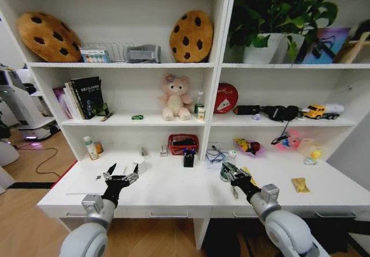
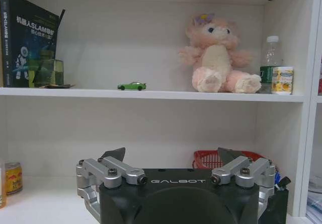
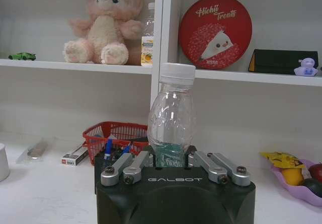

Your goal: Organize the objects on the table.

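My right gripper (image 1: 227, 170) hovers low over the white table (image 1: 173, 189), right of centre, shut on a clear plastic bottle (image 3: 171, 112) with a white cap and a green label. The bottle stands upright between the fingers (image 3: 132, 164). My left gripper (image 1: 123, 169) is open with nothing in it, above the table's left half; its dark fingertips (image 2: 116, 154) stand wide apart. A tiny green toy car (image 2: 132, 86) sits on the shelf above the table, left of the pink teddy bear (image 2: 216, 55); the car (image 1: 137, 117) also shows in the head view.
A red basket (image 1: 183, 143) and a black pen holder (image 1: 189, 159) stand at the table's back centre. Small bottles (image 1: 91, 148) are at the back left, a pink dish of toys (image 1: 248, 147) and a yellow packet (image 1: 299, 184) to the right. Books (image 1: 84, 97) fill the shelf's left.
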You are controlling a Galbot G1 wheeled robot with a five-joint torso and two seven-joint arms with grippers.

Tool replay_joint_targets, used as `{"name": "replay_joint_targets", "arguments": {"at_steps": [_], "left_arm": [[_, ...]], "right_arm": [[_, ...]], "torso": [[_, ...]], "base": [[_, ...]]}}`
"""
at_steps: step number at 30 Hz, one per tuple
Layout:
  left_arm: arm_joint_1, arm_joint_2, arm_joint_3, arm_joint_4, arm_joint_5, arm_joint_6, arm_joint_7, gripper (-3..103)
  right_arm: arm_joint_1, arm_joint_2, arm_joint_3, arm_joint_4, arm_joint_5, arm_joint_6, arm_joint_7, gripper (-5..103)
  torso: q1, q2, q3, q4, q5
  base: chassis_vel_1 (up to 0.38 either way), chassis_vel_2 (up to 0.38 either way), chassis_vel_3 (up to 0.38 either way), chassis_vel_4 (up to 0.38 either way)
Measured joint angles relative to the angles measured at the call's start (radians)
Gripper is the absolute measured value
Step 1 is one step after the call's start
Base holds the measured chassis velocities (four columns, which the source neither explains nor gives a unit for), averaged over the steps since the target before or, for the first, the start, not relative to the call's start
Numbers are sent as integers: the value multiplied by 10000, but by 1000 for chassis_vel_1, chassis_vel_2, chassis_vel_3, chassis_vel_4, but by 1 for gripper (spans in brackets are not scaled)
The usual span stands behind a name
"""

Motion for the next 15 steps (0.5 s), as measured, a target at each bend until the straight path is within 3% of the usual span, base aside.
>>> {"name": "replay_joint_targets", "arguments": {"at_steps": [9,15], "left_arm": [[0,0,1,-1,0,0,5,100],[0,0,1,-1,0,0,7,100]], "right_arm": [[-794,175,-89,544,-114,-111,286,24],[-2382,189,-814,1475,-565,-358,865,24]], "torso": [[1,-1,0,-3,17],[0,0,0,-2,10]], "base": [[-153,-146,149,147],[-23,-33,58,26]]}}
